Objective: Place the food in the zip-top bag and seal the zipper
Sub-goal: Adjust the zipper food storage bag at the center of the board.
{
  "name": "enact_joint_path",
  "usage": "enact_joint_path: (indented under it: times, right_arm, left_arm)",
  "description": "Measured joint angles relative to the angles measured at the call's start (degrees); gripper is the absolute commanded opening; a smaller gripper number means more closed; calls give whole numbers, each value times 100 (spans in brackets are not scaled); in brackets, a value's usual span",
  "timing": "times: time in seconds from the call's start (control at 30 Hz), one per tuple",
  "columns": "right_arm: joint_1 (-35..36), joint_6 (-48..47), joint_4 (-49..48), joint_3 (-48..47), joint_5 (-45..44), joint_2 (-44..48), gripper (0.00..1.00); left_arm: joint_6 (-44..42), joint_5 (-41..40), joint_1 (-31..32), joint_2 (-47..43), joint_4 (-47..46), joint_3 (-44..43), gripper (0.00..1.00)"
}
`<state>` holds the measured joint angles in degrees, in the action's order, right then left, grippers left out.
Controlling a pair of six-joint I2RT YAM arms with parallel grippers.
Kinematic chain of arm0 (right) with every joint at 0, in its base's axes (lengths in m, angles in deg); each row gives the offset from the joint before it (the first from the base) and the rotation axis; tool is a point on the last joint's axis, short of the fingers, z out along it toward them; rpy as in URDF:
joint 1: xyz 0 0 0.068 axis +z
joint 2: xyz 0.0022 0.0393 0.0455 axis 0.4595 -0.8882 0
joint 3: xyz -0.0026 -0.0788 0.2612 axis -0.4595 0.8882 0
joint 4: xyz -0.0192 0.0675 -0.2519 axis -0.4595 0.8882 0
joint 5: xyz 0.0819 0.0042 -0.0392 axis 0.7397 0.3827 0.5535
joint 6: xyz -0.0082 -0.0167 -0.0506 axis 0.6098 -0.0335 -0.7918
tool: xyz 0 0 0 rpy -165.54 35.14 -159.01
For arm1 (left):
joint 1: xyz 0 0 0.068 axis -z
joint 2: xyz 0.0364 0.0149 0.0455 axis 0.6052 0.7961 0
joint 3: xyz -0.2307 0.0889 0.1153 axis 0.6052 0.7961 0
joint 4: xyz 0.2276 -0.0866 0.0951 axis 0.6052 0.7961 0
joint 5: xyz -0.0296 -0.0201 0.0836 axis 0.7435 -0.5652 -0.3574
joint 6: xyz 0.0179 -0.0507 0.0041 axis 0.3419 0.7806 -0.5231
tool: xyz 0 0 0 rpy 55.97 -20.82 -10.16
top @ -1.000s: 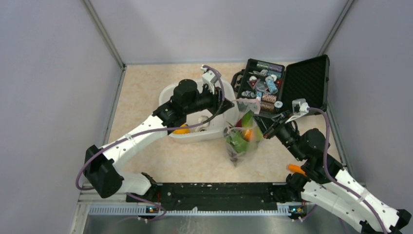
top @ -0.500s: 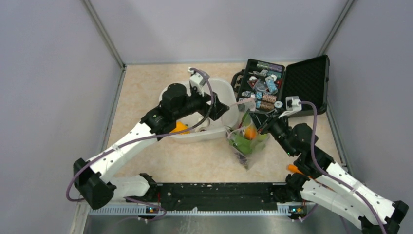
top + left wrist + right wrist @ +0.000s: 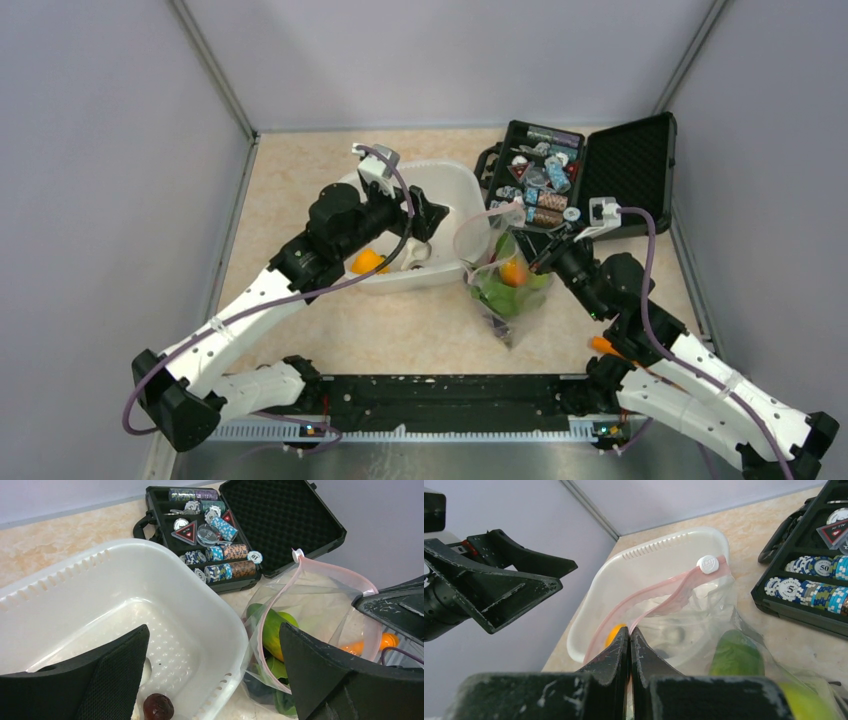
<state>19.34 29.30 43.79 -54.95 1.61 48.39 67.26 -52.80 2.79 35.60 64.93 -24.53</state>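
Centre: white tub (image 3: 455, 190); zip-top bag (image 3: 320, 597) at its 4 o'clock, mouth gaping. Left gripper (image 3: 426, 213) just released bag, fingers spread, backed toward 9 o'clock. Right gripper (image 3: 629, 630) pinching zipper (image 3: 659, 597). Orange fruit (image 3: 367, 262) awaits in white tub: next pick, likely.

Left gripper (image 3: 214, 630) spread wide, right gripper (image 3: 629, 632) pinched tight, both arms reaching forward

Beige marbled table (image 3: 290, 190) is carrying a white perforated plastic tub (image 3: 455, 185) sitting mid-table. An open black foam-lined case (image 3: 635, 160) of poker chips (image 3: 545, 205) is lying far right. A clear crinkly zip-top bag (image 3: 508, 300) of toy produce (image 3: 492, 290) is resting just beside the tub. A small orange piece (image 3: 604, 346) is lying near the right arm's base.
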Motion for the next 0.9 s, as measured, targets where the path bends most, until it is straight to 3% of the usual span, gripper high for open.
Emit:
enact_joint_path:
  times: [0.67, 0.9]
  right_arm:
    - [0, 42, 11, 0, -4, 13, 0]
    - [0, 190, 184, -4, -273, 2, 0]
  left_arm:
    - [26, 63, 0, 55, -85, 46, 99]
    - [-116, 763, -20, 72, -83, 59, 99]
